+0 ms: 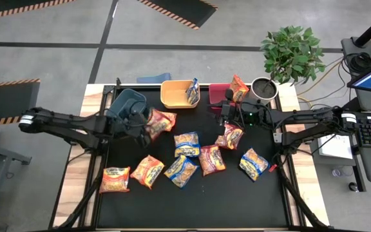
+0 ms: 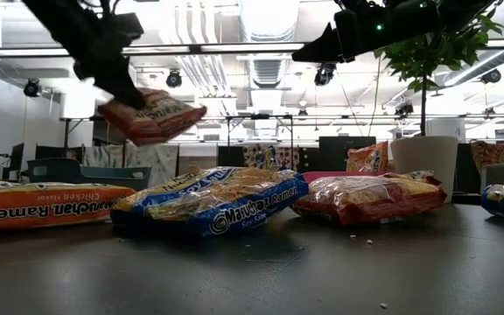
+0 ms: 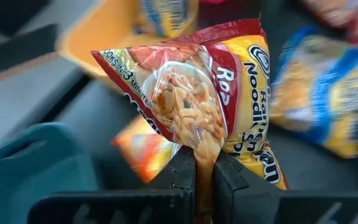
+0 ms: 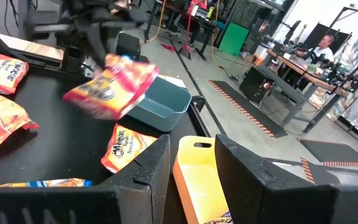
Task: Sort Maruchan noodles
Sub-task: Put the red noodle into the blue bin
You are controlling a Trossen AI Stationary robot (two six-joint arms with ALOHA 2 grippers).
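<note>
My left gripper (image 1: pixel 147 122) hangs above the table beside the blue bin (image 1: pixel 129 103), shut on a red-trimmed noodle packet (image 1: pixel 160 121) that shows lifted in the low view (image 2: pixel 151 114). My right gripper (image 1: pixel 226 113) hovers open near the red bin (image 1: pixel 218 92), and the yellow bin (image 4: pixel 197 180) shows between its fingers. Several more packets lie flat on the black mat, among them an orange one (image 1: pixel 114 179), a blue one (image 1: pixel 187 144) and a red one (image 1: pixel 229 135). A blue packet (image 1: pixel 192 91) stands in the yellow bin (image 1: pixel 178 94), and another packet (image 1: pixel 238 87) leans in the red bin. My left gripper pinches the red-trimmed packet between its two fingers at one edge (image 3: pixel 205 148), where the plastic bunches. The fingers (image 2: pixel 128 92) slant down from above. The packet is lifted clear of the table and sticks out beyond the fingertips, roughly level and slightly tilted.
A potted plant (image 1: pixel 264 89) stands at the table's far right corner to the right of the red bin. The three bins line the far edge. Bare mat lies along the near edge (image 1: pixel 192 206). A person sits at a desk far off in the room (image 4: pixel 324 43).
</note>
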